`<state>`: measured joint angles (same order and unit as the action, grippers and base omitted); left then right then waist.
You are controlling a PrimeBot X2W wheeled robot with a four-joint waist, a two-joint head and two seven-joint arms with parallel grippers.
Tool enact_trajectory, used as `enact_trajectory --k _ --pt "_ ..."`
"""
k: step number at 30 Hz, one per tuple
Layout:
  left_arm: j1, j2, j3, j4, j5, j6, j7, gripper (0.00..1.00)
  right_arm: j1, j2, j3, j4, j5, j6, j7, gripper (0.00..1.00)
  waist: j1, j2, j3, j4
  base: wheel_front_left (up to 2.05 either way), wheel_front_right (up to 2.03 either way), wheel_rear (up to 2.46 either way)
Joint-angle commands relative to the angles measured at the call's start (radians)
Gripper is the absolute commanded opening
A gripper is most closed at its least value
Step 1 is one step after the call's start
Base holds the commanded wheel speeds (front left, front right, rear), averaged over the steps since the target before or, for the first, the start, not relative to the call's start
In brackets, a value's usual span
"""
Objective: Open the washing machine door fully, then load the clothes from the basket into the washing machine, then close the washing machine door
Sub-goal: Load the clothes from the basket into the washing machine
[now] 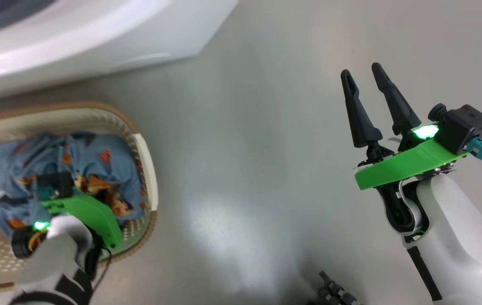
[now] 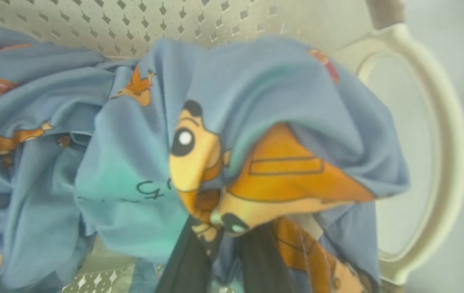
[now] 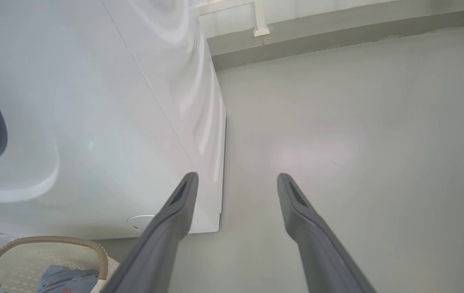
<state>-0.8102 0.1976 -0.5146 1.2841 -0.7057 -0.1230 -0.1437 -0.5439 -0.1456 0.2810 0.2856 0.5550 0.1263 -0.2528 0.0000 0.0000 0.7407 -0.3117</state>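
Lift the clothes [image 2: 256,93], pinched in the closed left gripper [image 2: 219,230], straight up clear of the basket [image 2: 73,18], with right gripper [image 1: 361,70] open, empty.

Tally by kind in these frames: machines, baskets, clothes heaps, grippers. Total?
washing machine: 1
basket: 1
clothes heap: 1, garment count unclear
grippers: 2 (left gripper, right gripper)
Total: 5

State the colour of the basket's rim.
Brown; the basket rim shows best in the head view.

glossy grey floor [image 1: 266,148] — pale wall [image 3: 337,6] behind.
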Motion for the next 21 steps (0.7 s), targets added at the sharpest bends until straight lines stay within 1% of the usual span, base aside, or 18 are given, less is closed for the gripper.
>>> enact_trajectory --k 1,4,8,17,21 --pt "0.045 0.012 0.016 -0.018 -0.009 -0.005 -0.028 0.00 0.036 -0.015 0.009 -0.010 0.003 0.004 -0.009 1.00 0.0000 0.0000 -0.094 0.048 0.00 0.00 0.00" --pt "0.091 -0.010 0.004 -0.065 -0.030 -0.007 -0.071 0.00 0.052 -0.025 0.009 0.004 0.005 0.004 -0.009 1.00 0.0000 0.0000 -0.173 0.085 0.00 0.00 0.00" --pt "0.141 -0.018 -0.014 -0.130 -0.058 -0.007 -0.096 0.00 0.072 -0.034 0.011 0.020 0.010 0.004 -0.009 1.00 0.0000 0.0000 -0.253 0.122 0.00 0.00 0.00" --pt "0.243 -0.005 -0.030 -0.270 -0.111 -0.008 -0.116 0.00 0.132 -0.056 0.005 0.053 0.018 0.004 -0.009 1.00 0.0000 0.0000 -0.402 0.187 0.00 0.00 0.00" --pt "0.294 0.012 0.011 -0.372 -0.119 -0.008 -0.118 0.00 0.164 -0.067 -0.004 0.064 0.020 0.004 -0.009 1.00 0.0000 0.0000 -0.460 0.215 0.00 0.00 0.00"
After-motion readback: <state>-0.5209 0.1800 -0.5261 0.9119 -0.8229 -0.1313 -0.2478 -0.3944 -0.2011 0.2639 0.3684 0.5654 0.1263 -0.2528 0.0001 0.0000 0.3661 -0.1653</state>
